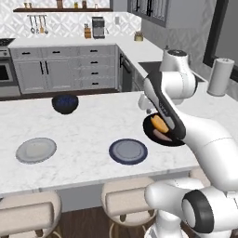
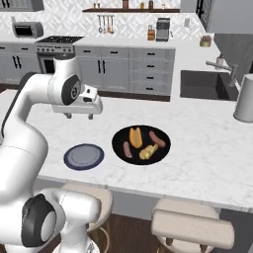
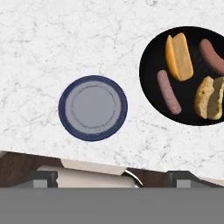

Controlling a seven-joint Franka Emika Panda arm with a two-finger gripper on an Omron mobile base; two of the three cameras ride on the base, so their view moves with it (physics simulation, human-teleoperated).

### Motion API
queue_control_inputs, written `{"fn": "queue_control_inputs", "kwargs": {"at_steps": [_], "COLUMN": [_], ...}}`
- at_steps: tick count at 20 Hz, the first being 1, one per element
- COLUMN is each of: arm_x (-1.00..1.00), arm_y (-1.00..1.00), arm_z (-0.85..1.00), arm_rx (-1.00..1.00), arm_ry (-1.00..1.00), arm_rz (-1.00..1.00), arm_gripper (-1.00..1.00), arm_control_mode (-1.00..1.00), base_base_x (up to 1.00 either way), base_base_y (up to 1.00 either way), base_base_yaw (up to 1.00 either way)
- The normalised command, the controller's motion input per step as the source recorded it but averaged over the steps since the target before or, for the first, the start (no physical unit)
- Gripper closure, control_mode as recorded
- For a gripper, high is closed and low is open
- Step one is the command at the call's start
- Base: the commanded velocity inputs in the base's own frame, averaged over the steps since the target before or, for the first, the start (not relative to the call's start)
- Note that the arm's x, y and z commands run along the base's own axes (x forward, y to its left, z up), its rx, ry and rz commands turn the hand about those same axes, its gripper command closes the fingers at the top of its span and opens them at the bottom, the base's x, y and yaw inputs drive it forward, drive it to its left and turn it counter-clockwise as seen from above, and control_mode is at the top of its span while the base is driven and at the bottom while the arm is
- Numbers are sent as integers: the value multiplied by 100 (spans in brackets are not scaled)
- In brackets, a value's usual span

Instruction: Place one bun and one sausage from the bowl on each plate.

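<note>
Counter [image 1: 93,130] of white marble fills the left base view. The white arm rises from the lower right and partly hides the black bowl [image 1: 149,131], where a bun [image 1: 159,123] and a sausage [image 1: 162,135] peek out. The blue plate [image 1: 128,151] lies bare just left of the bowl. The grey plate [image 1: 36,150] lies bare well apart, far left. A small dark blue bowl [image 1: 64,103] sits farther back on the counter.

In the right base view, the gripper [image 2: 79,116] hangs above the counter, behind the blue plate [image 2: 84,156]; its fingers are short and hard to read here, but they appear spread and empty. The bowl [image 2: 163,133] sits just right of that plate, not touching. It holds two buns [image 2: 135,137] [image 2: 148,152] and two sausages [image 2: 157,138] [image 2: 127,149]. A paper towel roll [image 2: 244,105] stands at the far right.

The hand view looks straight down. The blue plate [image 3: 93,108] sits mid-frame. The bowl [image 3: 151,52] is at the upper right, cut by the edge. Inside are an orange bun [image 3: 179,57], a paler bun [image 3: 210,98] and the two sausages [image 3: 168,92] [image 3: 211,56]. The fingertips [image 3: 43,178] stand wide apart at the bottom, grasping nothing.
</note>
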Motion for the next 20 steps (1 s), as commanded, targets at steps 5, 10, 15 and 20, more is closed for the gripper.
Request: {"fn": "queue_control_inputs", "kwargs": {"at_steps": [5, 10, 15, 20], "arm_x": [0, 0, 5, 75], "arm_y": [0, 0, 0, -9], "arm_z": [0, 0, 0, -2], "arm_rx": [0, 0, 0, -1], "arm_ry": [0, 0, 0, 12], "arm_rz": [0, 0, 0, 0], "arm_gripper": [-100, -100, -100, -100], "arm_control_mode": [100, 100, -100, -100], "base_base_x": [3, 12, 18, 0], "base_base_y": [-60, -35, -3, 0], "base_base_yaw": [-1, -3, -4, 0]}}
